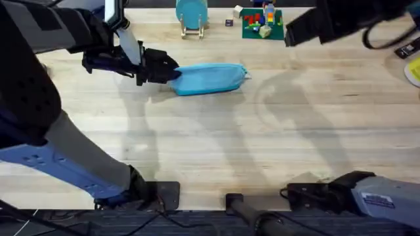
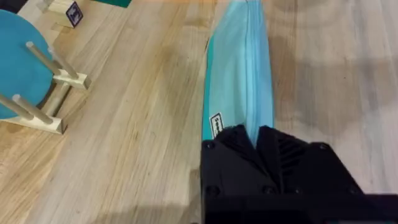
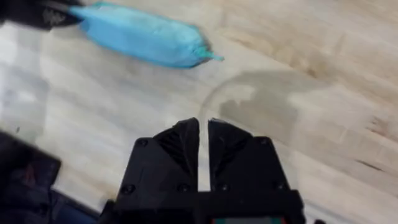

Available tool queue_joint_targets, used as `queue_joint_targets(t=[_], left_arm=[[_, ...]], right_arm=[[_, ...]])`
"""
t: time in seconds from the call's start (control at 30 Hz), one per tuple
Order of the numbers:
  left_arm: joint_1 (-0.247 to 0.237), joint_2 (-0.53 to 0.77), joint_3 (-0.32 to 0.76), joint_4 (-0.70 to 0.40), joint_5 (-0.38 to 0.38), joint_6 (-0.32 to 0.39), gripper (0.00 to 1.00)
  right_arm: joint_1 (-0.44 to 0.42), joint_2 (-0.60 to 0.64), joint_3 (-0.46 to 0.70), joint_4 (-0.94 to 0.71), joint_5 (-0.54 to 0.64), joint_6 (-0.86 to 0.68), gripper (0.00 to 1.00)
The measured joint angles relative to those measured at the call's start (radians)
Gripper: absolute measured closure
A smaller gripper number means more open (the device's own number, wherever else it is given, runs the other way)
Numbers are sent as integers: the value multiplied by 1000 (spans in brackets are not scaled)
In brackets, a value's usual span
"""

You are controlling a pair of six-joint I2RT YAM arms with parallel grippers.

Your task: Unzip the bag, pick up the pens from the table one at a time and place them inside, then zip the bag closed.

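Observation:
The light blue bag [image 1: 210,78] lies lengthwise on the wooden table [image 1: 216,144], left of centre toward the back. My left gripper [image 1: 172,71] is at the bag's left end, and in the left wrist view its gripper [image 2: 256,132] is shut on the end of the bag [image 2: 239,68], right at the zipper line. The right arm hangs high at the back right, dark and blurred. Its gripper [image 3: 203,121] is well above the table, fingers nearly touching with nothing between them, and the bag [image 3: 143,40] lies far from it. The pens are out of view.
A round teal disc on a wooden stand [image 1: 191,14] stands behind the bag, with a small block [image 1: 228,23] beside it. A green plate with toy bricks [image 1: 261,23] sits at the back. A yellow object [image 1: 413,69] lies at the right edge.

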Motion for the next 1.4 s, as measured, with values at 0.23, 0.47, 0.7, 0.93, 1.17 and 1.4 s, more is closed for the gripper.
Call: queue_joint_targets(t=[0.23, 0.47, 0.7, 0.93, 1.17, 1.4], left_arm=[[0, 0, 0, 0, 0, 0, 959], [0, 0, 0, -1, 0, 0, 959], [0, 0, 0, -3, 0, 0, 959], [13, 0, 0, -4, -8, -3, 48], [15, 0, 0, -3, -8, -3, 6], [15, 0, 0, 17, -7, -3, 5]], right_arm=[[63, -78, 0, -135, 0, 14, 445], [69, -88, 0, -164, 1, 15, 6], [69, -88, 0, -164, 1, 18, 5], [69, -88, 0, -164, 1, 18, 5], [69, -88, 0, -164, 1, 18, 6], [69, -88, 0, -164, 1, 18, 6]])
